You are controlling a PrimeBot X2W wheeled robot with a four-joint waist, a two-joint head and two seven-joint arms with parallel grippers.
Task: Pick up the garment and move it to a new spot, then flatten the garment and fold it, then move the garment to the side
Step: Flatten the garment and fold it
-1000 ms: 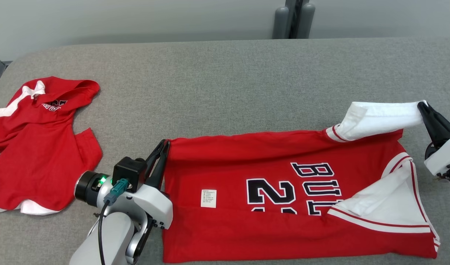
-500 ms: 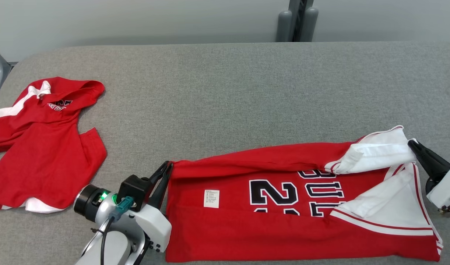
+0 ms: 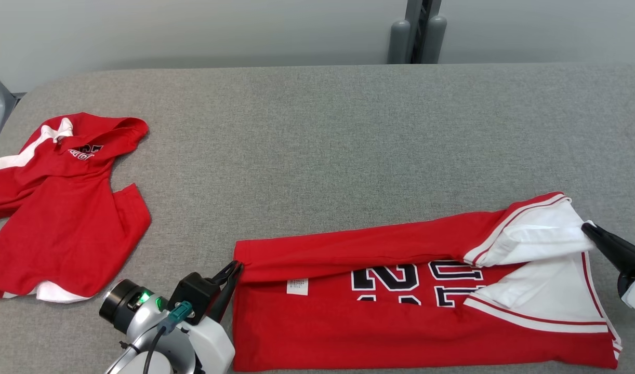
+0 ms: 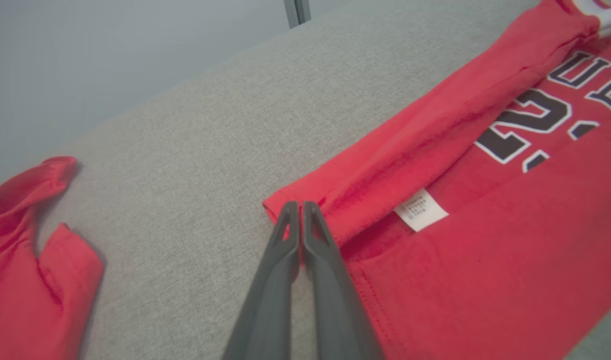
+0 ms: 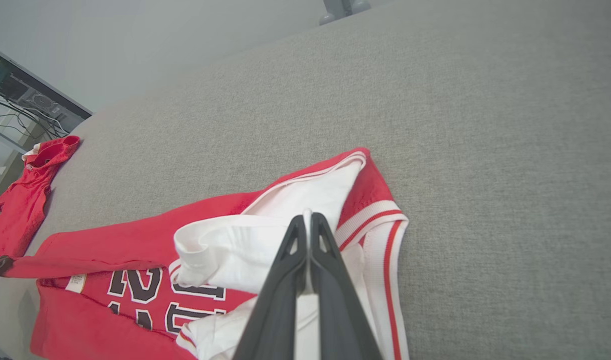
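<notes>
Head view: a red jersey (image 3: 380, 332) with black-and-white lettering lies along the near right part of a grey fabric-covered worktop (image 3: 317, 135). Its far long edge is folded over toward the robot. The left end effector (image 3: 236, 266) is clamped on the corner of that folded layer at the jersey's left end; the left wrist view shows it closed tight on red cloth. The right end effector (image 3: 587, 227) pinches white sleeve fabric at the jersey's right end. A second red garment (image 3: 57, 223) lies crumpled at the far left, well apart.
</notes>
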